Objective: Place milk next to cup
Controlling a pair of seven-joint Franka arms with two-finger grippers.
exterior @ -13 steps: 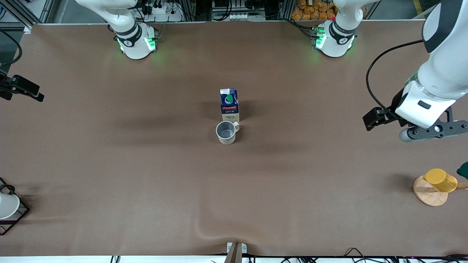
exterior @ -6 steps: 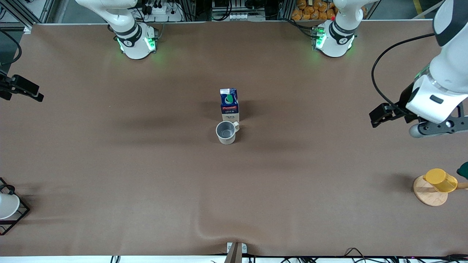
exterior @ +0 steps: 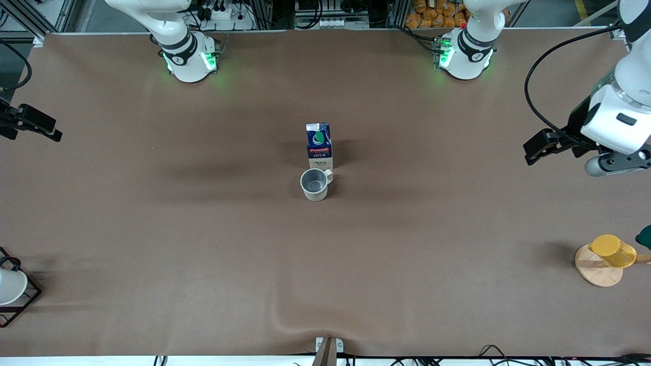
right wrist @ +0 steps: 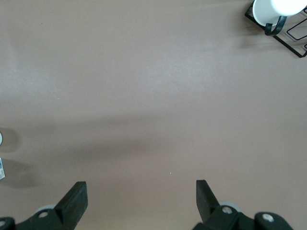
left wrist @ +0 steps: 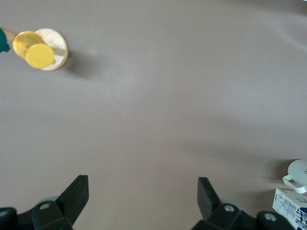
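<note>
The milk [exterior: 319, 147], a dark-blue carton with a red band and a green cap, stands upright mid-table. The cream-white cup [exterior: 314, 184] stands right beside it, nearer to the front camera, its handle toward the carton. Both show at the edge of the left wrist view: the cup [left wrist: 300, 172] and a corner of the milk [left wrist: 292, 206]. My left gripper [left wrist: 143, 184] hangs open and empty over bare table at the left arm's end. My right gripper [right wrist: 141, 189] is also open and empty, over bare table at the right arm's end.
A yellow cup [exterior: 613, 250] hangs on a round-based wooden mug stand at the left arm's end, near the front camera. A white cup in a black wire frame [exterior: 12, 287] sits at the right arm's end. The brown table cover wrinkles near the front edge [exterior: 285, 317].
The left arm has pulled away from the milk and cup toward its own end of the table and a little toward the bases. The right arm, milk and cup have not moved.
</note>
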